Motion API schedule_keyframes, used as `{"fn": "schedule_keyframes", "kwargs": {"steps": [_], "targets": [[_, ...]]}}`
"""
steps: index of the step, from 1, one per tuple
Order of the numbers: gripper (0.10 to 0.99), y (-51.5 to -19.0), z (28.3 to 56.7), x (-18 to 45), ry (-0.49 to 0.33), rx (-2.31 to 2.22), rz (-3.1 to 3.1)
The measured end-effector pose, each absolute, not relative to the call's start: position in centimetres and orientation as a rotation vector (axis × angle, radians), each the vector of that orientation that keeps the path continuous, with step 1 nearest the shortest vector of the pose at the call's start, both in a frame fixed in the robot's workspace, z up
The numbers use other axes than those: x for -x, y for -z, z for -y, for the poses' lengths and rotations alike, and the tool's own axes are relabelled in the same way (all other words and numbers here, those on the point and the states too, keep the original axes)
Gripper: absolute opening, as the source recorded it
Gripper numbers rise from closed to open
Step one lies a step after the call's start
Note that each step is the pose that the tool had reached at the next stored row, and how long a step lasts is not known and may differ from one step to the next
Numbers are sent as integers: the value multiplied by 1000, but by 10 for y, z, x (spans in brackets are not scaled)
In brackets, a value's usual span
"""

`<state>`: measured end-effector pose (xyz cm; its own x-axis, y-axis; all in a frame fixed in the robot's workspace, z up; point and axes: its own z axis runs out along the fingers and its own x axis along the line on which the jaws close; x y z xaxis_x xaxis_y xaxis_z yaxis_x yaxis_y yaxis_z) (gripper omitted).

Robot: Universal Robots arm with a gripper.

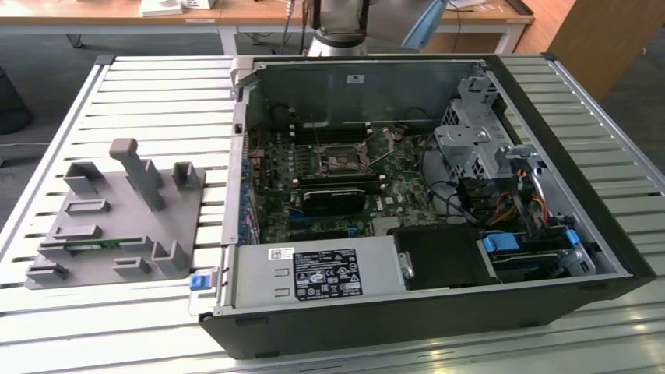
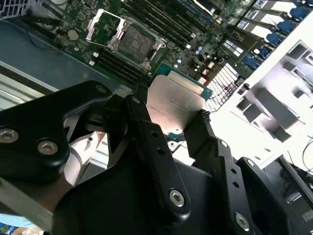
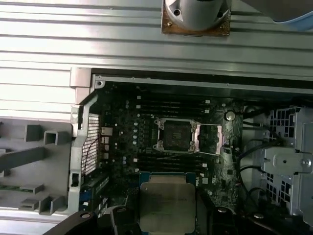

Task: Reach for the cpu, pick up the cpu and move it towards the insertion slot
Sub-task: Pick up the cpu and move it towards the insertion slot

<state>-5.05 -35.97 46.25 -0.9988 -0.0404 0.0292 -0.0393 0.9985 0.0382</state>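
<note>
The cpu [image 2: 175, 105] is being held flat between the closed-in fingers of the gripper [image 2: 171, 128], while the insertion slot [image 3: 177, 135], bracket open, is being kept ahead of and beyond the fingertips, well apart from the chip.

Slatted metal table [image 1: 156, 86] carries open computer case [image 1: 582, 288] and, at the exterior view's left, grey fixture tray [image 1: 114, 226]

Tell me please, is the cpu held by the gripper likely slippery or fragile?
Probably slippery: the cpu has a smooth shiny metal top. It looks thin, flat and stiff, so likely light. The gripper holds it by its edges, so a tilt could plausibly loosen it.
</note>
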Motion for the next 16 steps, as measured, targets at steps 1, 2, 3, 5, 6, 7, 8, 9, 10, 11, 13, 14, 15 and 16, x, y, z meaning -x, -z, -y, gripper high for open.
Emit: {"fn": "schedule_keyframes", "kwargs": {"steps": [1,2,3,5,6,7,8,9,10,11,13,14,15,16], "targets": [[545,-461,358,46,58,-62,3110],[545,-460,357,42,59,-62,3110],[545,-458,355,37,59,-62,3110],[545,-455,352,30,59,-62,3111],[545,-454,351,27,59,-62,3111],[545,-453,349,25,59,-62,3111],[545,-452,348,23,59,-62,3111],[545,-451,347,22,59,-62,3112],[545,-451,347,22,59,-62,3112],[545,-451,347,22,59,-62,3112],[545,-451,347,22,59,-62,3112],[545,-451,347,22,59,-62,3112],[545,-451,347,22,59,-62,3112],[545,-451,347,22,60,-62,3112]]}}
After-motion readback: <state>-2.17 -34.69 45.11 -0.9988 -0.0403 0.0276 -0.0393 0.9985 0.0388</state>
